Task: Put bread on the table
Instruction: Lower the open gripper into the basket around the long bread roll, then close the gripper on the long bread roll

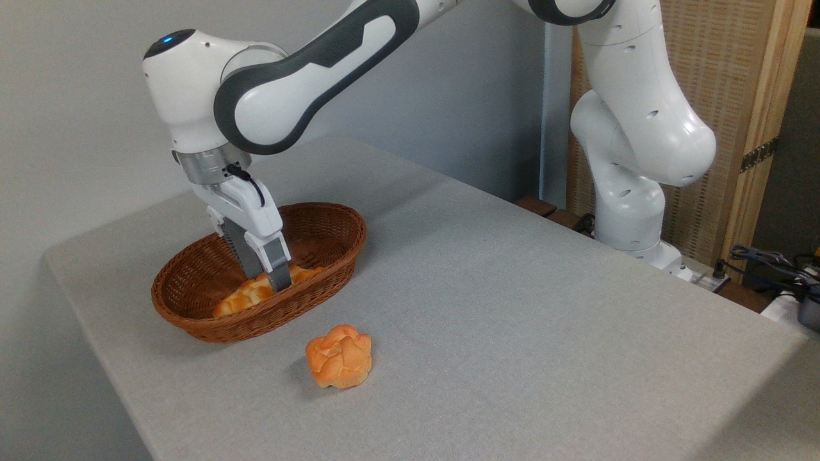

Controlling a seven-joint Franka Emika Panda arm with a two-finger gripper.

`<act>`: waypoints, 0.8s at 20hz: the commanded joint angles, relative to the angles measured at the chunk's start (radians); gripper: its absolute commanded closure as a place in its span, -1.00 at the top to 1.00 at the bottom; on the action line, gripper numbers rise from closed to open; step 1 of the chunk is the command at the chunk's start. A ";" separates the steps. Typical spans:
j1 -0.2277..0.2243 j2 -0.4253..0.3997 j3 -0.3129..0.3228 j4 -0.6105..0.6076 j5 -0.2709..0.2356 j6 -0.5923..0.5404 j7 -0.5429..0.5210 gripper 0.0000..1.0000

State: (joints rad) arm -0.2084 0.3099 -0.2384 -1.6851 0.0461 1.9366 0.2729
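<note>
The bread (pixel 253 294) lies inside the basket (pixel 323 224), its long axis running from lower left to upper right, one tapered end near the basket's front left wall and the other toward the middle right. There is one long braided loaf, one round roll (pixel 339 356), one basket and one arm. The basket is a brown oval wicker one sitting on the grey table (pixel 512 307); the loaf is the only thing seen in it. The roll sits on the table just in front of the basket, apart from it. The gripper (pixel 275 282) reaches down into the basket, and its fingers (pixel 277 266) meet the middle of the loaf. The fingers are still open around the bread, and it is not gripped yet.
</note>
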 commanded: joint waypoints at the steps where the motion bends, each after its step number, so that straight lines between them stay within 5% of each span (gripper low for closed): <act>1: -0.011 0.008 0.005 0.002 0.011 0.030 0.012 -0.48; 16: -0.009 -0.072 -0.022 0.018 -0.005 0.027 -0.004 -0.39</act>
State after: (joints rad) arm -0.2134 0.2723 -0.2484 -1.6609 0.0497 1.9535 0.2727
